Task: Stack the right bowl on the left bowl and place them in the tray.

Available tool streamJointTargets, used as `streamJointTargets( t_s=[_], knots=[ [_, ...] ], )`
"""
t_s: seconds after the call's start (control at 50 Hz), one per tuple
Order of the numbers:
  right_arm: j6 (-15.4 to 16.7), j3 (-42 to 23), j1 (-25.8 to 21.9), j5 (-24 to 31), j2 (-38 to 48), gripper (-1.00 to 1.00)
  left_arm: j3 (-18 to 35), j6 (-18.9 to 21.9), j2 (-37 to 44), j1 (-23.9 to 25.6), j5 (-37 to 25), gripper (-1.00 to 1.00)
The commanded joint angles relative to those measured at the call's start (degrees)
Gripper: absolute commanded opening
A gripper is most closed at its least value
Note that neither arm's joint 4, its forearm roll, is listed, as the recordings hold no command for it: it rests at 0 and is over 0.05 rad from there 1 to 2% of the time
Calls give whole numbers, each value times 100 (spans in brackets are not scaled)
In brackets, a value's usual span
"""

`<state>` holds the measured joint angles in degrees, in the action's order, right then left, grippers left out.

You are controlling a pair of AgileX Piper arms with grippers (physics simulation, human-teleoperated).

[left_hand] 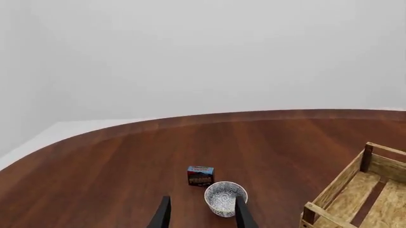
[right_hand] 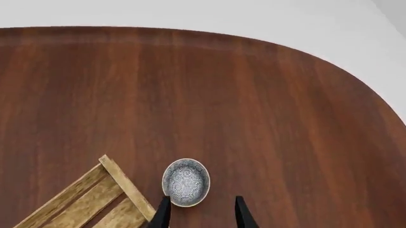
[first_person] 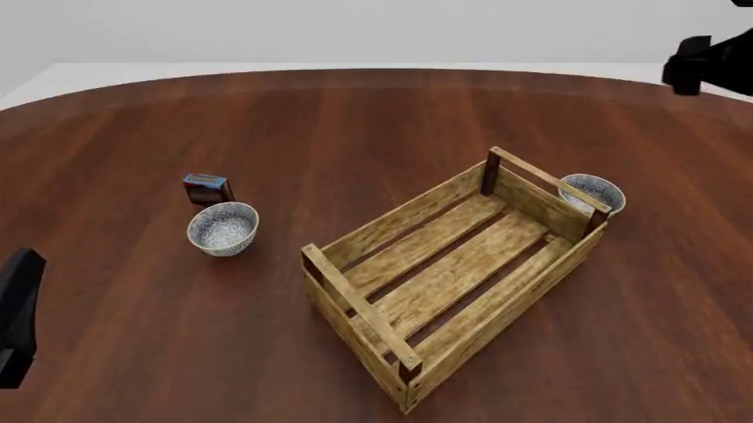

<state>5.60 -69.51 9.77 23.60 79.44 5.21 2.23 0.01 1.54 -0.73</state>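
The right bowl (right_hand: 186, 182) is sitting just beside the tray (first_person: 453, 273) at its far right end, lying seemingly left of the empty, open-jawed right gripper (right_hand: 198, 213) hanging over it.

Table (first_person: 353, 115): dark reddish wood, smooth, faint sheen, visible grain. Tray (first_person: 453, 273): pale raw-looking slats, rough matt, darker posts and rails. Both bowls (first_person: 222, 227) (first_person: 592, 190): ceramic-looking, speckled blue-white inside, slight gloss. Small box (first_person: 206, 187): printed card, matt. Gripper fingers (left_hand: 241, 213): black, matt.
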Motion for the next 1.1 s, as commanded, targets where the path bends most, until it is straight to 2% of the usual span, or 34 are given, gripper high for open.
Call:
streamJointTargets(
  t_s=[0.02,0.2,0.66,1.1],
  knots=[
    [-93,-474,162,-2,840,100,-3,8,0,20,6,100],
    [-79,-498,214,-172,1244,100,-30,8,0,4,17,100],
    [-433,-222,186,-829,2035,100,-42,-13,0,19,15,100],
    [-455,-104,299,-1225,2598,100,-41,15,0,25,-4,100]
  ],
)
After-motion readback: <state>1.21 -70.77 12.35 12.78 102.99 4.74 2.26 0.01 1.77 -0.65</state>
